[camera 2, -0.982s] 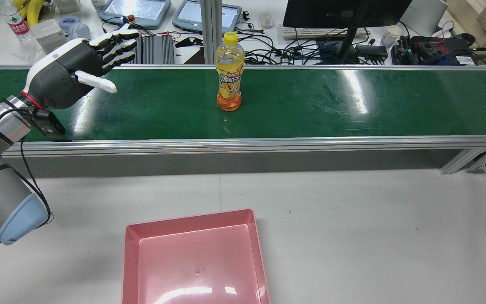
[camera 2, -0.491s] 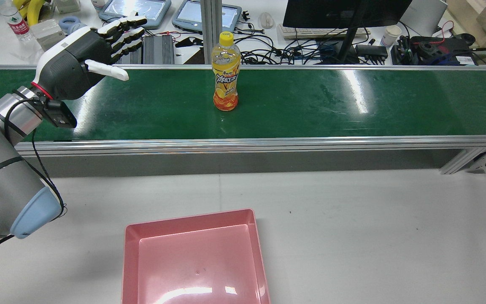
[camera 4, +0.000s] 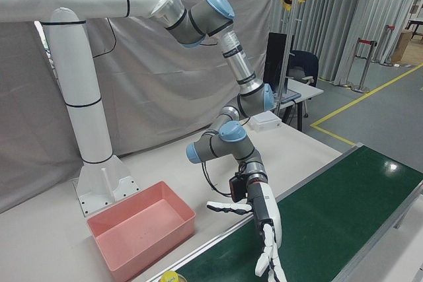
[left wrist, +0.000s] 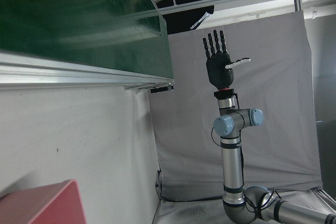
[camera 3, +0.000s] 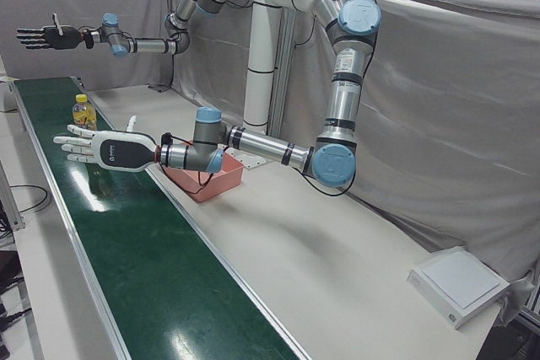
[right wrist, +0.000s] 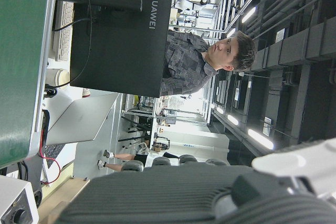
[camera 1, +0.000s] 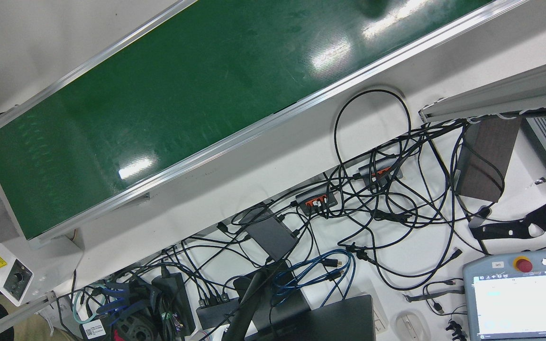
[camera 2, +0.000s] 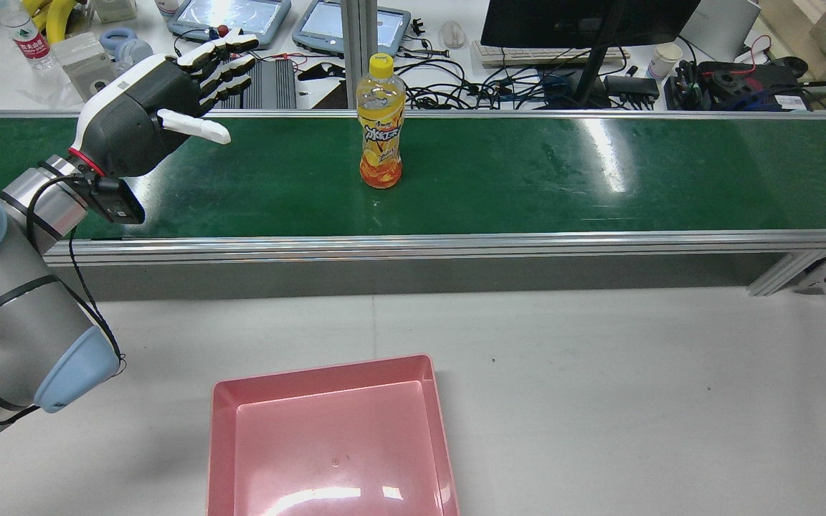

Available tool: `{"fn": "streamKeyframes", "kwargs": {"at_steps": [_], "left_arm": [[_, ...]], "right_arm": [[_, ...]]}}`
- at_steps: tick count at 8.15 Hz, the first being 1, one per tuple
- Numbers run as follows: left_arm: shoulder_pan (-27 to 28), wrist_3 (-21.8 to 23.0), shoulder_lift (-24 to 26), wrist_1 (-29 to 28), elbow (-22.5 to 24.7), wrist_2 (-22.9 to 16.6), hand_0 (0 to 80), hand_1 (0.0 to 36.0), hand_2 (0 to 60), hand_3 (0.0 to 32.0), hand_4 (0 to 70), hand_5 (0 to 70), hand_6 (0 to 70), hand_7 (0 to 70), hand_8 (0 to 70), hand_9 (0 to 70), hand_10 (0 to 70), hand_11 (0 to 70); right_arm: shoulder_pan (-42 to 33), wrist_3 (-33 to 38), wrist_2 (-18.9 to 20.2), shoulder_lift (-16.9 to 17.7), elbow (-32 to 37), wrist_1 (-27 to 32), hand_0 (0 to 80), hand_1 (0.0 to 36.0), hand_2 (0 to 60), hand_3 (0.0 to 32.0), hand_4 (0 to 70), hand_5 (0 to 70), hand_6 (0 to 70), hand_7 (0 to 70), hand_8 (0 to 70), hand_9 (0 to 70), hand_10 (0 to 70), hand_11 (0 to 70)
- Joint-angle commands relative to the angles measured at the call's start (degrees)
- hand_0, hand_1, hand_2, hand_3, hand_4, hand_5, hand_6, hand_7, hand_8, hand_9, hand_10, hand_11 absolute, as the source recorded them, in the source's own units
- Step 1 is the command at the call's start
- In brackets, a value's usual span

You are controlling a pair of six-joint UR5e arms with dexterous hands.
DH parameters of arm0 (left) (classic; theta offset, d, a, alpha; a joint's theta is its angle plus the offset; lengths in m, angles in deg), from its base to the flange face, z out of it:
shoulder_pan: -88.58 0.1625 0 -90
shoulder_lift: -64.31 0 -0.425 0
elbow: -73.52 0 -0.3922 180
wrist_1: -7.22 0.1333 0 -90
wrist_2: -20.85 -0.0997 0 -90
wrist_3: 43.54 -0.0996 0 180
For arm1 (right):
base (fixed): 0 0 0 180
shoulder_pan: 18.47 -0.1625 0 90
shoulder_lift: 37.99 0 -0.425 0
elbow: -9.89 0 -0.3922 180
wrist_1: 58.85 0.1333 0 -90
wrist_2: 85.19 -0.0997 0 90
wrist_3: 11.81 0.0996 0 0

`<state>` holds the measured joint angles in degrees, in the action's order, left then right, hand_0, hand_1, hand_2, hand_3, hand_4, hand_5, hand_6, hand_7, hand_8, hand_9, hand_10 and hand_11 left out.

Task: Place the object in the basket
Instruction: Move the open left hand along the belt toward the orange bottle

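Observation:
A yellow-capped orange drink bottle (camera 2: 381, 122) stands upright on the green conveyor belt (camera 2: 528, 179); it also shows in the left-front view as the bottle (camera 3: 83, 113). My left hand (camera 2: 162, 107) hovers open over the belt, well to the left of the bottle and apart from it, fingers spread. The same left hand (camera 3: 97, 147) (camera 4: 264, 229) holds nothing. The pink basket (camera 2: 330, 437) sits empty on the white table in front of the belt. My right hand (camera 3: 42, 37) (left wrist: 218, 66) is raised high and open, far from the bottle.
Beyond the belt's far rail lie tangled cables (camera 1: 372, 203), teach pendants (camera 2: 230, 18) and a monitor (camera 2: 585, 21). A person (right wrist: 205, 61) stands behind the monitor. The white pedestal (camera 4: 92, 143) rises behind the basket. A control box (camera 1: 14, 277) sits at the belt's end.
My left hand has moved right along the belt toward the bottle, staying open. The bottle has shifted slightly to the left on the belt.

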<state>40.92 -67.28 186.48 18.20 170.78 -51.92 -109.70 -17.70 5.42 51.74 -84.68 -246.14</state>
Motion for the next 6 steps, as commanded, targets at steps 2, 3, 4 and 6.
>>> {"fn": "streamKeyframes", "kwargs": {"at_steps": [2, 3, 4, 6], "left_arm": [[2.1, -1.0, 3.3, -1.2, -3.7, 1.2, 52.0, 12.4, 0.0, 1.4, 14.3, 17.4, 1.7, 0.0, 8.3, 9.3, 5.3, 9.1], [2.7, -1.0, 4.9, -1.7, -6.1, 1.2, 52.0, 12.4, 0.0, 1.6, 14.2, 16.8, 1.7, 0.0, 8.4, 9.5, 5.2, 9.0], [2.9, -1.0, 6.9, -2.0, -8.5, 1.2, 52.4, 12.9, 0.0, 1.8, 13.9, 16.8, 1.8, 0.0, 8.2, 9.2, 5.1, 8.9], [3.0, -1.0, 8.4, -2.3, -9.5, 1.1, 52.8, 13.6, 0.0, 0.8, 14.6, 17.9, 2.2, 0.0, 8.3, 9.4, 5.2, 9.0]], "right_arm": [[0.0, 0.0, 0.0, 0.0, 0.0, 0.0, 0.0, 0.0, 0.0, 0.0, 0.0, 0.0, 0.0, 0.0, 0.0, 0.0, 0.0, 0.0], [0.0, 0.0, 0.0, 0.0, 0.0, 0.0, 0.0, 0.0, 0.0, 0.0, 0.0, 0.0, 0.0, 0.0, 0.0, 0.0, 0.0, 0.0], [0.0, 0.0, 0.0, 0.0, 0.0, 0.0, 0.0, 0.0, 0.0, 0.0, 0.0, 0.0, 0.0, 0.0, 0.0, 0.0, 0.0, 0.0], [0.0, 0.0, 0.0, 0.0, 0.0, 0.0, 0.0, 0.0, 0.0, 0.0, 0.0, 0.0, 0.0, 0.0, 0.0, 0.0, 0.0, 0.0]]}}
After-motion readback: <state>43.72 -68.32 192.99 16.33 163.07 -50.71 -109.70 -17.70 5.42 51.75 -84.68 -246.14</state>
